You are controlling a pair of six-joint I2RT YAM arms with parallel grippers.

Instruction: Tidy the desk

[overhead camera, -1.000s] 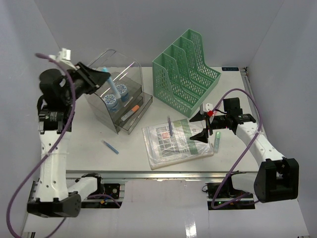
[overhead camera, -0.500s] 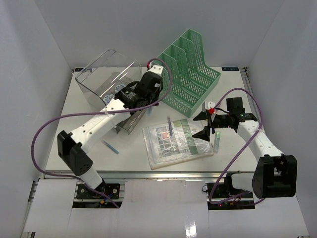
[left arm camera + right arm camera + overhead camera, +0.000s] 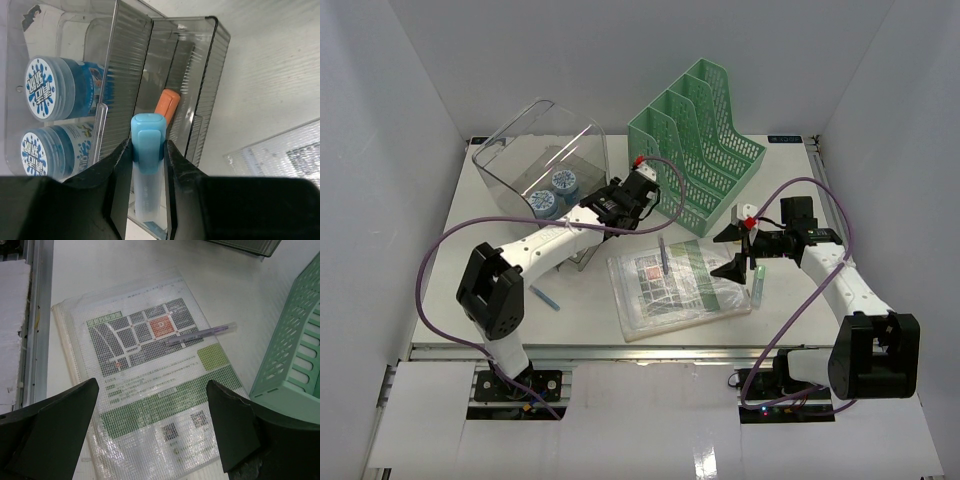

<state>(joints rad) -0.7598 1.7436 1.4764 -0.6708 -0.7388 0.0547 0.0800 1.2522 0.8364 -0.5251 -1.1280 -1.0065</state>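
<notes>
The white desk (image 3: 580, 320) holds a clear mesh document pouch (image 3: 675, 285) with a purple pen (image 3: 663, 255) lying on it. My left gripper (image 3: 620, 205) is shut on a light blue highlighter (image 3: 147, 150), cap up, held over a clear ribbed pen tray (image 3: 200, 90) in which an orange highlighter (image 3: 167, 105) lies. My right gripper (image 3: 735, 250) is open and empty, hovering over the pouch (image 3: 150, 370) with the purple pen (image 3: 200, 333) beyond its fingertips. A green highlighter (image 3: 757, 283) lies by the pouch's right edge.
A clear bin (image 3: 542, 160) with two blue-lidded jars (image 3: 55, 87) stands at the back left. A green mesh file holder (image 3: 705, 140) stands at the back centre, close behind my right gripper. A blue pen (image 3: 545, 298) lies front left. The metal rail (image 3: 35, 315) runs along the front edge.
</notes>
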